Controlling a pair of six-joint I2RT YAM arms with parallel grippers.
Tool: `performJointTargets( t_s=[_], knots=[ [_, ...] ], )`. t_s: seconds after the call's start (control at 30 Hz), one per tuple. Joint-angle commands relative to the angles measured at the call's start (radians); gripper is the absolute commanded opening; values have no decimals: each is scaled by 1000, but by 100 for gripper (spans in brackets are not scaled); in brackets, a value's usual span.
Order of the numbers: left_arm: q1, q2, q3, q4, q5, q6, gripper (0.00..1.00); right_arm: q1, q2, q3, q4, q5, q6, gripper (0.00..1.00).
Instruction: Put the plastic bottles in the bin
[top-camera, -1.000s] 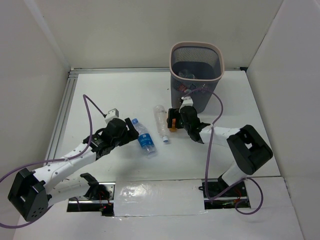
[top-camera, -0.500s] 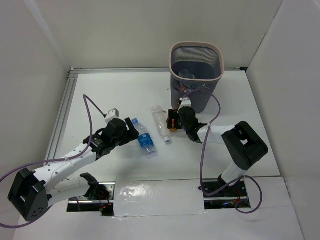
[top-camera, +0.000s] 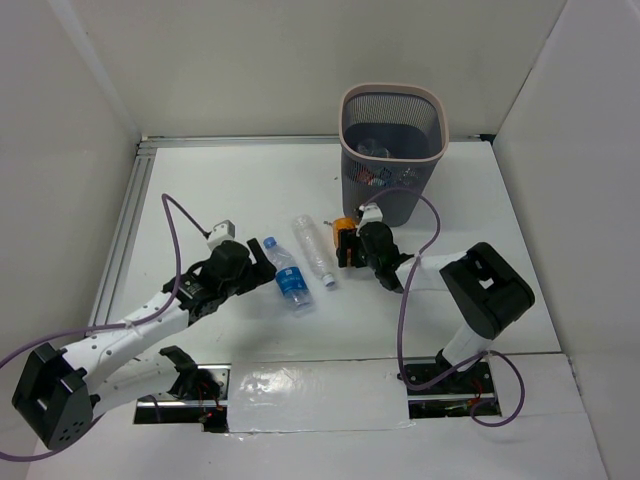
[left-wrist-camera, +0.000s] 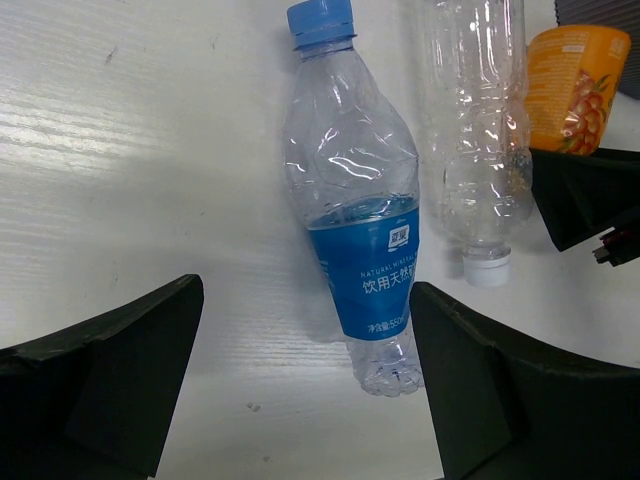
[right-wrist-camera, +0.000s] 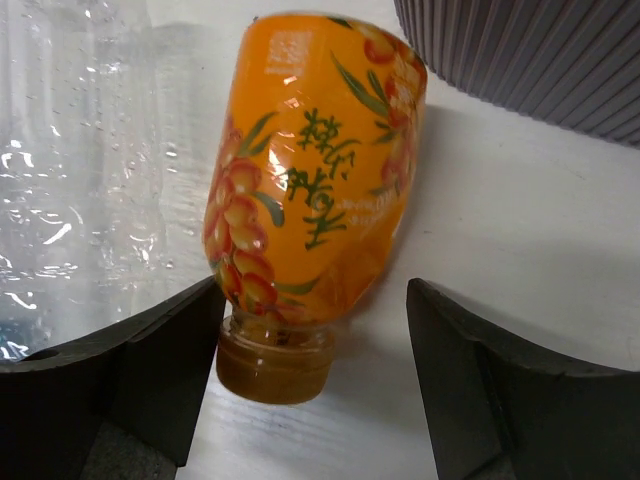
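On the white table (top-camera: 200, 190), a blue-labelled water bottle (top-camera: 287, 277), a plain clear bottle (top-camera: 313, 250) and a short orange bottle (right-wrist-camera: 310, 170) are laid side by side. The mesh bin (top-camera: 385, 192) is stood towards the far edge.

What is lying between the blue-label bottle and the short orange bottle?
A plain clear bottle lies on its side between them, seen in the top and left wrist views.

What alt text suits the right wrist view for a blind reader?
A short orange bottle lies on the white table, its neck between the fingers of the open end effector. A clear bottle lies beside it, the grey bin behind.
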Motion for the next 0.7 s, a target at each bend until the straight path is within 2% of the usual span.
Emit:
performJointTargets(
  t_s=[0.0,0.13,0.27,0.3,0.37,0.4,0.47,0.67],
  knots=[
    [-5,-25,-7,6,-11,-26,97,3,5,-17,78,-18,-22,79],
    [-5,-25,-16,6,-11,-26,97,3,14,-17,78,-41,-32,70],
    [-5,-25,-16,17,-11,-26,97,3,14,-7,75,-83,-70,55],
    [-5,-25,-16,17,-11,-26,97,3,14,3,60,-96,-81,45],
    [-5,-16,-16,26,-11,-26,97,-6,4,29,4,-173,-104,35],
    [-5,-5,-16,26,-11,-26,97,-6,-7,52,-22,-200,-122,26],
    [-5,7,-7,38,-2,-17,97,-17,-35,73,-115,-294,-163,17],
    [-5,26,2,58,7,-8,97,-17,-159,82,-166,-316,-222,12]
  ],
)
